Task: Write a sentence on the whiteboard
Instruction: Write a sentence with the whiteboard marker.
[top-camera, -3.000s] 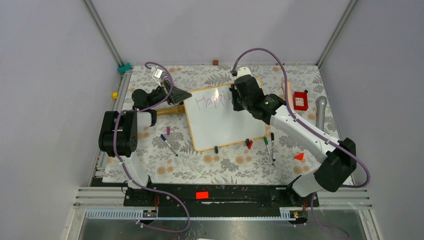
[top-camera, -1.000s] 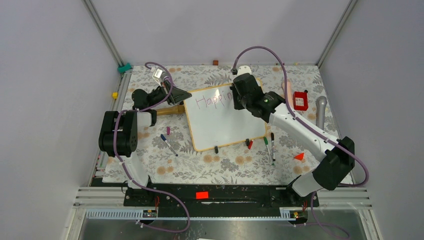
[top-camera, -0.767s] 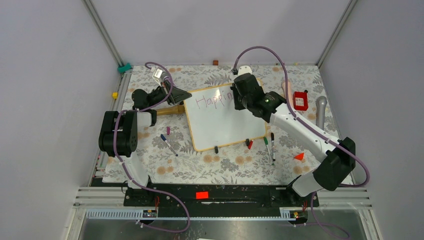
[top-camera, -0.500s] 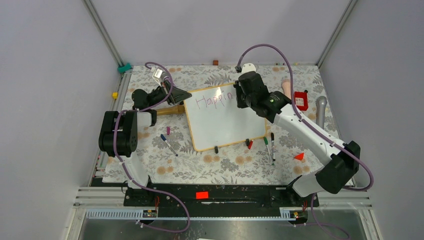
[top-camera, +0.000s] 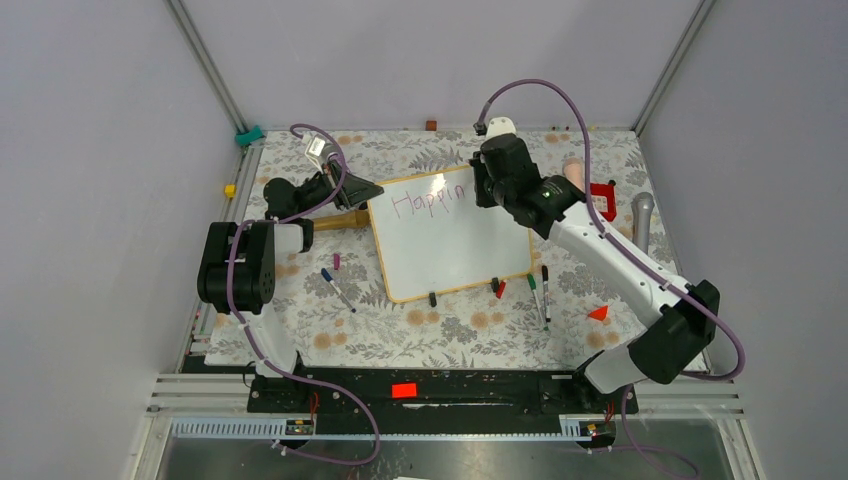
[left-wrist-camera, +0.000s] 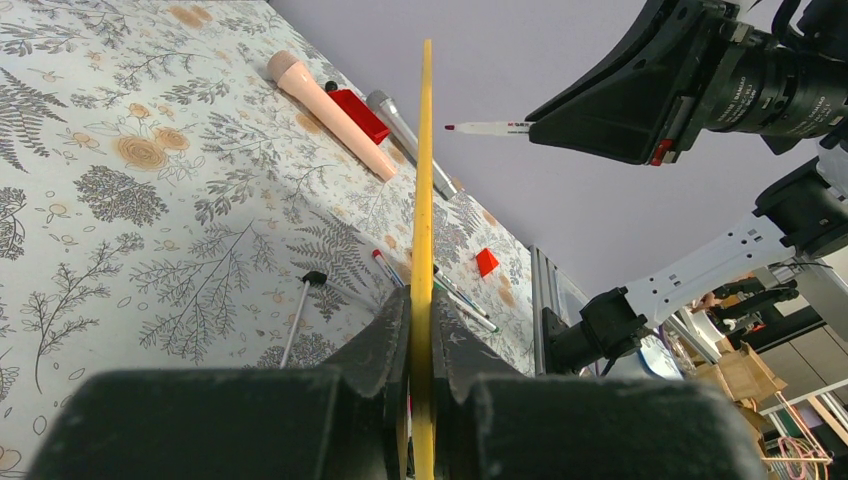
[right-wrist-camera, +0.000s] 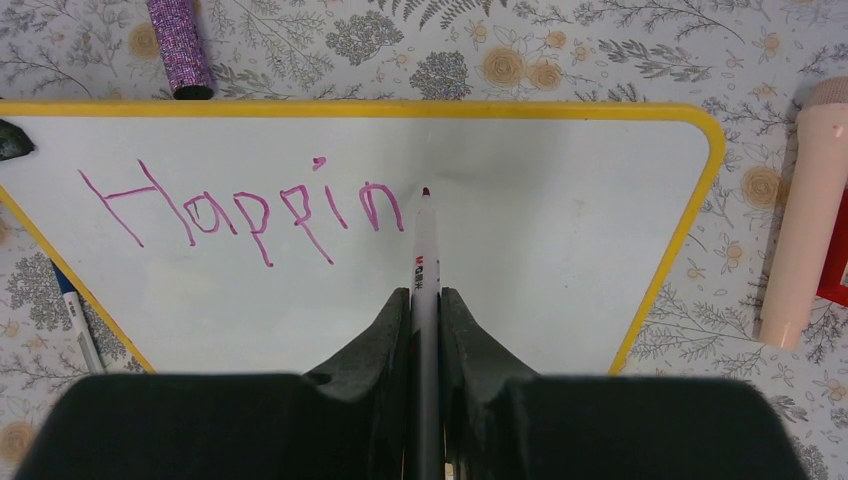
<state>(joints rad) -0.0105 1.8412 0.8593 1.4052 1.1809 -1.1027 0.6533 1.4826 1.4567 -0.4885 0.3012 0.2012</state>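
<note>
Left fingers (left-wrist-camera: 420, 340) are clamping the board (top-camera: 450, 240) rim at centre frame; glossy, stiff, light, so edge grip suits. Right fingers (right-wrist-camera: 425, 300) are pinching the marker (right-wrist-camera: 424, 250), tip hovering right of "Happin" (right-wrist-camera: 250, 212).

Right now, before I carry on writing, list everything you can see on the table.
whiteboard: one, white with yellow rim, centre, held by its left edge
lettering: pink "Happin", top line of board
held marker: one, white with red tip, tip just right of the lettering
loose markers: several, near the board's near and left edges
pink cylinder: one, right of board
red box: one, far right
glittery purple tube: one, beyond board
red wedge: one, near right
left gripper: shut on board rim
right gripper: shut on marker
</note>
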